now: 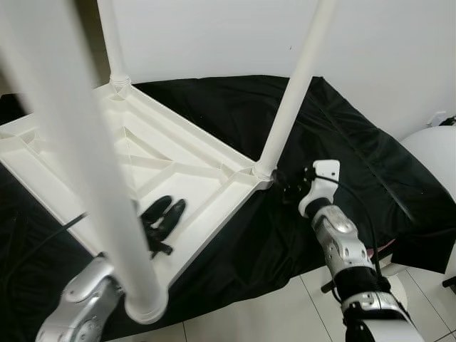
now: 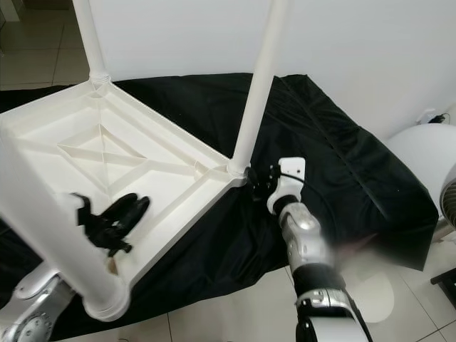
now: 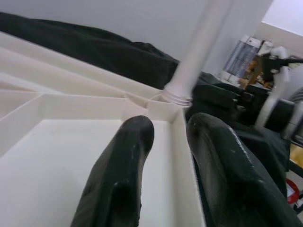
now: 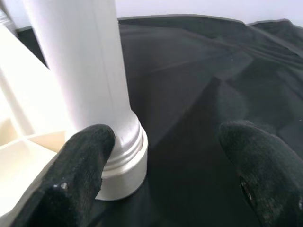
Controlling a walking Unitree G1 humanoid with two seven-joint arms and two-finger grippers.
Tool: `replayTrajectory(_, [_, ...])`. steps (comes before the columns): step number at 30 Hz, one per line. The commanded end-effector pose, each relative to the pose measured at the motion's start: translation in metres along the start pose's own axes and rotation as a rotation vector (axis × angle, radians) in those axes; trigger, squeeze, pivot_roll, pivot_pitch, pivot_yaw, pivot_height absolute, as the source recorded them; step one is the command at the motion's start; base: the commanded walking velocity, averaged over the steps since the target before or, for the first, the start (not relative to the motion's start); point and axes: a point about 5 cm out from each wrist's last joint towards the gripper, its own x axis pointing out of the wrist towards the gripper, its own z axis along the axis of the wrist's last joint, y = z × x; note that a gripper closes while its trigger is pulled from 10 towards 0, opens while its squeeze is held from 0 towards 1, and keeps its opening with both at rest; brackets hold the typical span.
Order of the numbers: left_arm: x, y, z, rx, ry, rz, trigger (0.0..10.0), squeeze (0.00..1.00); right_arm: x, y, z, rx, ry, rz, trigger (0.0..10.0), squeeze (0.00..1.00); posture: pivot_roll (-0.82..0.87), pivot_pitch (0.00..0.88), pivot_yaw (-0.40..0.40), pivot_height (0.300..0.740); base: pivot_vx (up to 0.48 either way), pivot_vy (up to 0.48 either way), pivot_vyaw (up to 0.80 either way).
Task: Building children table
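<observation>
Now we see a white plastic table (image 1: pixel 142 153) lying upside down on a black cloth (image 1: pixel 342 142), its underside a shallow tray of moulded ribs that cross in an X. Smooth round white legs stand up from its corners: one at the far corner (image 1: pixel 114 43), one at the right corner (image 1: pixel 296 85), and one very close to our head camera (image 1: pixel 92 185), each seated in a ringed socket.

Our left claw (image 1: pixel 162 216) rests over the underside near the front edge, beside the near leg. Its two glossy black fingers (image 3: pixel 123 175) are slightly spread, both inside the table's thin rim wall, and we cannot tell whether they press on it. Our right claw (image 4: pixel 165 170) sits at the right corner, just beside the base of the right leg. Its matte, rounded fingers (image 4: pixel 83 165) are spread wide; one lies against the socket collar, the other stands apart over the cloth, and they grip nothing.

The cloth is thin and shiny, creased into long folds, and it spreads over a floor of pale tiles (image 1: pixel 256 313) with dark grout. A plain white wall (image 1: pixel 214 35) rises behind. At the right edge stands a round white object (image 1: pixel 434 153).
</observation>
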Motion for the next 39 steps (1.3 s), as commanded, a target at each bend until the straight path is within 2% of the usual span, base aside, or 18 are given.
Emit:
replayTrajectory(1, [0.004, -0.012, -0.002, -0.004, 0.016, -0.080, 10.0, 0.00, 0.001, -0.005, -0.001, -0.019, 0.012, -0.019, 10.0, 0.00, 0.11, 0.086, -0.081, 0.740, 0.000, 0.000, 0.00])
replayTrajectory(7, [0.018, -0.026, -0.002, -0.024, 0.005, -0.147, 10.0, 0.00, 0.019, 0.003, 0.010, -0.037, -0.004, -0.025, 10.0, 0.00, 0.09, 0.096, -0.073, 0.740, 0.000, 0.000, 0.00])
replayTrajectory(9, [0.026, -0.034, -0.004, -0.041, -0.004, -0.172, 10.0, 0.00, 0.030, 0.012, 0.014, -0.033, 0.001, -0.030, 10.0, 0.00, 0.08, 0.096, -0.067, 0.740, 0.000, 0.000, 0.00])
replayTrajectory(13, [0.030, -0.038, -0.004, -0.055, -0.004, -0.183, 10.0, 0.00, 0.032, 0.017, 0.013, -0.033, 0.004, -0.030, 10.0, 0.00, 0.08, 0.095, -0.062, 0.740, 0.000, 0.000, 0.00])
replayTrajectory(18, [0.033, -0.035, -0.003, -0.044, -0.012, -0.166, 10.0, 0.00, 0.030, 0.020, 0.011, -0.026, -0.029, -0.023, 10.0, 0.00, 0.08, 0.096, -0.059, 0.740, 0.000, 0.000, 0.00])
replayTrajectory(21, [0.032, -0.020, -0.002, 0.010, 0.005, -0.111, 10.0, 0.00, 0.021, 0.017, 0.008, 0.012, -0.072, -0.029, 10.0, 0.00, 0.08, 0.089, -0.057, 0.740, 0.000, 0.000, 0.00])
replayTrajectory(23, [0.032, -0.018, -0.002, 0.018, 0.008, -0.104, 10.0, 0.00, 0.020, 0.016, 0.007, 0.018, -0.078, -0.030, 10.0, 0.00, 0.08, 0.089, -0.057, 0.740, 0.000, 0.000, 0.00])
replayTrajectory(24, [0.030, -0.010, -0.002, 0.045, 0.018, -0.084, 10.0, 0.00, 0.013, 0.012, 0.005, 0.023, -0.100, -0.041, 10.0, 0.00, 0.09, 0.088, -0.058, 0.740, 0.000, 0.000, 0.00])
replayTrajectory(26, [0.024, 0.018, 0.002, 0.129, 0.047, -0.014, 10.0, 0.00, -0.001, 0.004, 0.001, 0.019, -0.144, -0.061, 10.0, 0.00, 0.08, 0.090, -0.052, 0.740, 0.000, 0.000, 0.00])
replayTrajectory(28, [0.024, 0.018, 0.002, 0.129, 0.047, -0.014, 10.0, 0.00, -0.001, 0.004, 0.001, 0.019, -0.144, -0.061, 10.0, 0.00, 0.08, 0.090, -0.052, 0.740, 0.000, 0.000, 0.00])
replayTrajectory(30, [0.017, 0.041, 0.006, 0.199, 0.086, 0.019, 10.0, 0.00, -0.015, -0.002, -0.001, 0.007, -0.172, -0.068, 10.0, 0.00, 0.08, 0.091, -0.048, 0.740, 0.000, 0.000, 0.00])
replayTrajectory(31, [0.017, 0.041, 0.006, 0.199, 0.086, 0.019, 10.0, 0.00, -0.015, -0.002, -0.001, 0.007, -0.172, -0.068, 10.0, 0.00, 0.08, 0.091, -0.048, 0.740, 0.000, 0.000, 0.00])
replayTrajectory(33, [0.008, 0.055, 0.012, 0.255, 0.122, 0.020, 10.0, 0.00, -0.027, -0.009, 0.001, 0.005, -0.196, -0.070, 10.0, 0.00, 0.07, 0.095, -0.034, 0.740, 0.000, 0.000, 0.00])
replayTrajectory(35, [0.008, 0.055, 0.012, 0.255, 0.122, 0.020, 10.0, 0.00, -0.027, -0.009, 0.001, 0.005, -0.196, -0.070, 10.0, 0.00, 0.07, 0.095, -0.034, 0.740, 0.000, 0.000, 0.00])
replayTrajectory(37, [-0.007, 0.072, 0.014, 0.319, 0.182, 0.038, 10.0, 0.00, -0.036, -0.016, 0.003, -0.015, -0.208, -0.089, 10.0, 0.00, 0.05, 0.093, -0.010, 0.740, 0.000, 0.000, 0.00])
replayTrajectory(38, [-0.007, 0.072, 0.014, 0.319, 0.182, 0.038, 10.0, 0.00, -0.036, -0.016, 0.003, -0.015, -0.208, -0.089, 10.0, 0.00, 0.05, 0.093, -0.010, 0.740, 0.000, 0.000, 0.00])
replayTrajectory(39, [-0.016, 0.078, 0.013, 0.330, 0.213, 0.037, 10.0, 0.00, -0.039, -0.019, 0.003, -0.022, -0.209, -0.098, 10.0, 0.00, 0.05, 0.093, -0.010, 0.740, 0.000, 0.000, 0.00])
